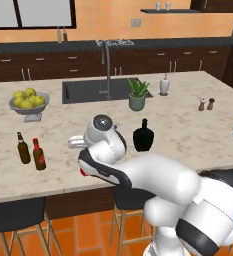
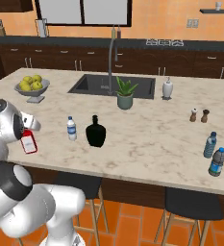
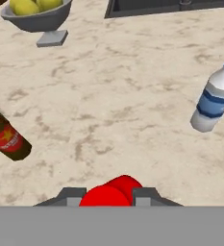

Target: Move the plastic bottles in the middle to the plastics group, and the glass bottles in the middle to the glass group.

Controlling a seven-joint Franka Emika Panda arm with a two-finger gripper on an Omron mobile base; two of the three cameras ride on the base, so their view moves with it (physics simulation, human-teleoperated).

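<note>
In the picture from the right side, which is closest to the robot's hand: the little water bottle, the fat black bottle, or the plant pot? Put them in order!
From the hand, which grips the red bottle:
1. Little water bottle, just to its right.
2. Black bottle, right beyond that.
3. Plant pot, farther back by the sink.

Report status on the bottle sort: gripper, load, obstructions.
Gripper shut on flat red bottle, held above the counter. Glass group's brown bottle ahead to the left. Water bottle and black bottle wait mid-counter. Nothing in the way.

We find no words or numbers we can read. The brown bottle at the left edge of the hand view bears a red label with a yellow star.
</note>
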